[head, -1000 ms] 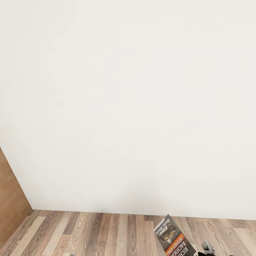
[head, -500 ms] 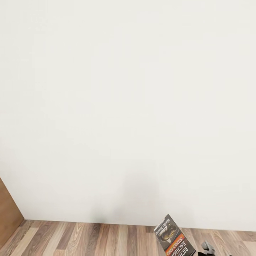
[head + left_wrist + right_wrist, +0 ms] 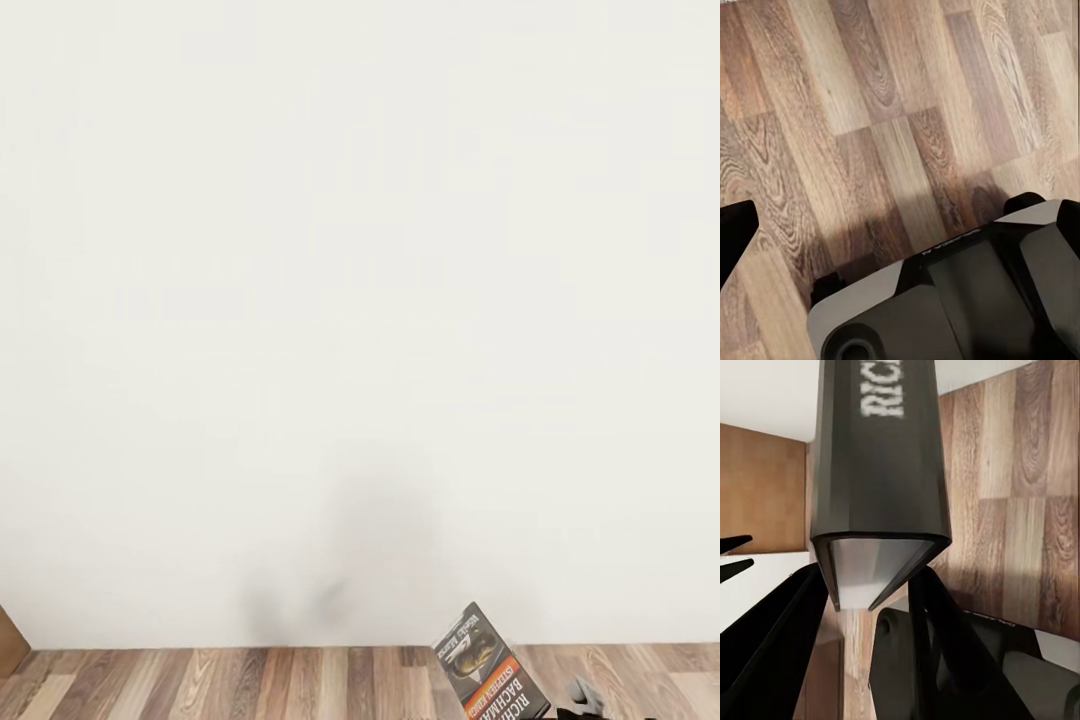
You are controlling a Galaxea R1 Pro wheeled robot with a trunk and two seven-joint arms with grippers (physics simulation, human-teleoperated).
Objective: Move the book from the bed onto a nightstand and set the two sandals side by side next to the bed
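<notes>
The book [image 3: 489, 665], dark grey with an orange band and white lettering, stands tilted at the bottom right of the head view, above the floor. In the right wrist view the book [image 3: 877, 472] shows edge-on, and my right gripper [image 3: 870, 579] is shut on its lower end, one black finger [image 3: 784, 649] on each side. My left gripper [image 3: 900, 225] hangs open over bare floor planks with nothing between its fingertips. The bed, the nightstand and the sandals are out of view.
A white wall [image 3: 360, 300] stands close ahead, meeting a strip of wood-plank floor [image 3: 250, 685]. A brown wooden panel [image 3: 7, 632] shows at the far left edge. My grey and black base [image 3: 967, 300] lies below the left gripper.
The camera has moved: the floor strip has shrunk downward and the brown panel has slid almost out at the left. The book keeps its place in my right gripper.
</notes>
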